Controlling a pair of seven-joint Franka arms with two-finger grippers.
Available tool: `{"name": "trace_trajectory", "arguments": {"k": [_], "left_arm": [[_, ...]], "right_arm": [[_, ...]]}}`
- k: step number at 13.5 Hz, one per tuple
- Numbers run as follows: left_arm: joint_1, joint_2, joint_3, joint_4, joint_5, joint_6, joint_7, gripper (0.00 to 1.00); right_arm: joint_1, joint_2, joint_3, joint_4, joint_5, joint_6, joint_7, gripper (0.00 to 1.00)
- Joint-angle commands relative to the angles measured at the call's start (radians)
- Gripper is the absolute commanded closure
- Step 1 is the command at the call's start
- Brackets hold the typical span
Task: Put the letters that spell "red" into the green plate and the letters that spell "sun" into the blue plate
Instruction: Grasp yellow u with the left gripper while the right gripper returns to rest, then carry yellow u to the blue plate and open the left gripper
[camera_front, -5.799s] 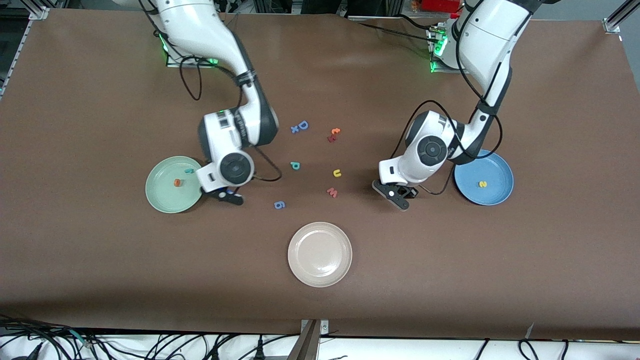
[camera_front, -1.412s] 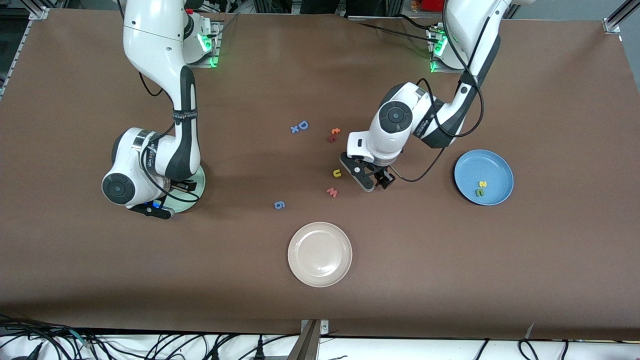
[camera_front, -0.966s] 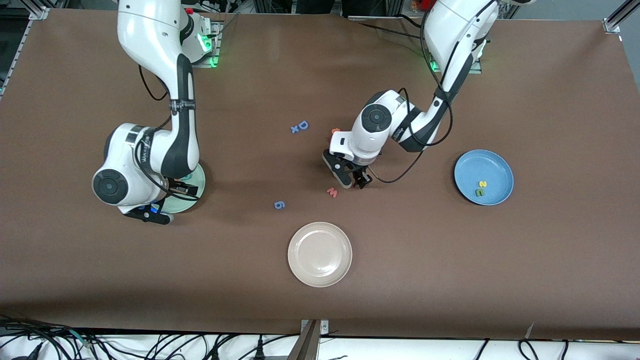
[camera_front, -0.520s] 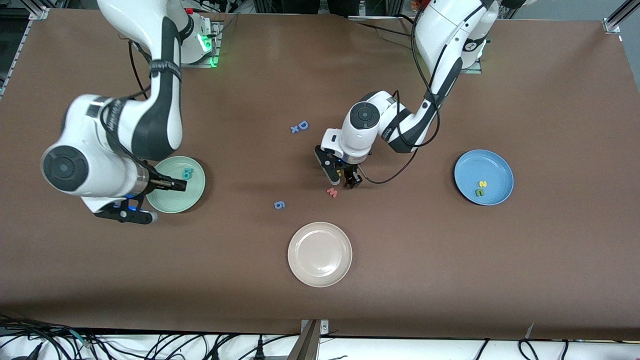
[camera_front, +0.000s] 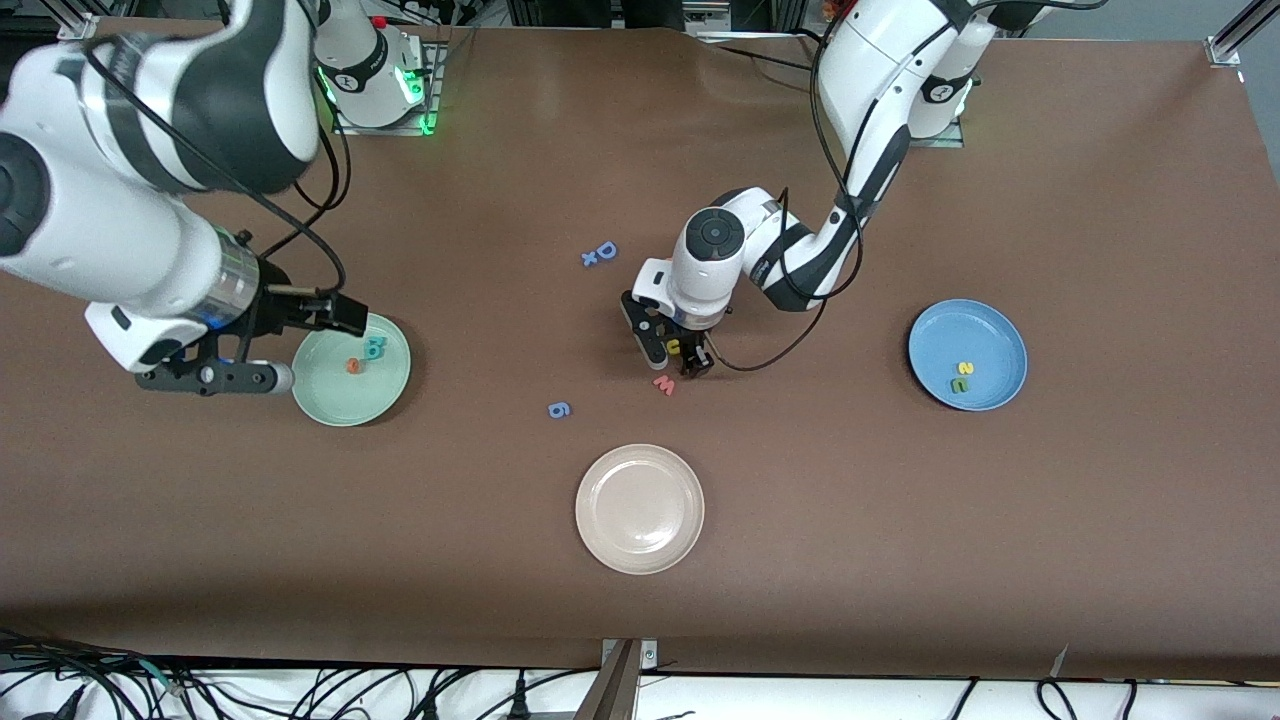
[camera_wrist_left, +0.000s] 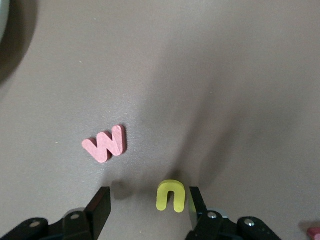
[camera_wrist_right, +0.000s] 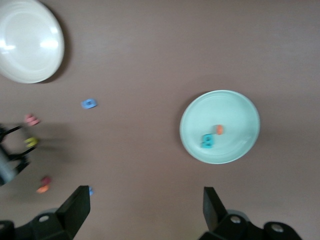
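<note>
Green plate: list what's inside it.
In the green plate lie an orange letter and teal letters close together, which look like two touching pieces. Nothing covers the plate, though the teal shapes cannot be read.

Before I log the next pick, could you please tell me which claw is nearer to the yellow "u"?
The left claw: its open fingers straddle the yellow "u" on the table. The right claw is up over the table by the green plate.

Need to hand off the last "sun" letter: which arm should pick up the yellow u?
Left. Its pincer is already down around the yellow u, fingers either side, beside the pink w. The right pincer hangs open high over the table by the green plate.
</note>
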Motion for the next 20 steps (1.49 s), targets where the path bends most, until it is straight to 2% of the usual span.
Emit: {"name": "trace_trajectory", "arguments": {"k": [1, 3, 5, 6, 8, 9, 11, 12, 14, 15, 17, 20], "left_arm": [[-0.012, 0.016, 0.011, 0.020, 0.032, -0.006, -0.007, 0.29], [-0.012, 0.016, 0.014, 0.015, 0.032, -0.011, -0.006, 0.29], [-0.012, 0.017, 0.015, 0.014, 0.032, -0.011, -0.007, 0.29], [-0.012, 0.019, 0.015, 0.014, 0.032, -0.011, -0.007, 0.30], [-0.014, 0.022, 0.015, 0.012, 0.032, -0.011, -0.006, 0.42], [-0.014, 0.023, 0.017, 0.014, 0.032, -0.011, -0.006, 0.48], [-0.014, 0.023, 0.018, 0.014, 0.033, -0.011, -0.001, 0.63], [-0.012, 0.023, 0.018, 0.014, 0.033, -0.011, 0.000, 0.67], [-0.012, 0.022, 0.022, 0.014, 0.033, -0.011, 0.005, 0.77], [-0.011, 0.019, 0.023, 0.014, 0.033, -0.011, 0.006, 0.77], [0.000, -0.012, 0.058, 0.012, 0.035, -0.023, 0.060, 0.79], [0.091, -0.111, 0.069, 0.012, 0.014, -0.178, 0.253, 0.78]], "right_arm": [[-0.147, -0.103, 0.197, -0.057, -0.079, 0.018, -0.001, 0.00], [-0.267, -0.170, 0.400, -0.065, -0.271, 0.030, -0.001, 0.00], [-0.434, -0.248, 0.658, -0.091, -0.476, 0.059, 0.002, 0.00], [-0.526, -0.290, 0.767, -0.121, -0.535, 0.087, 0.004, 0.00], [-0.672, -0.388, 0.878, -0.248, -0.546, 0.159, 0.001, 0.00], [-0.710, -0.446, 0.903, -0.320, -0.546, 0.195, 0.005, 0.00], [-0.758, -0.537, 0.904, -0.457, -0.543, 0.255, 0.010, 0.00], [-0.769, -0.568, 0.904, -0.493, -0.543, 0.269, 0.010, 0.00], [-0.807, -0.572, 0.911, -0.497, -0.545, 0.282, -0.011, 0.00], [-0.813, -0.589, 0.927, -0.504, -0.543, 0.271, -0.012, 0.00], [-0.817, -0.658, 0.931, -0.617, -0.543, 0.315, 0.005, 0.00], [-0.817, -0.640, 0.924, -0.623, -0.546, 0.361, 0.008, 0.00]]}}
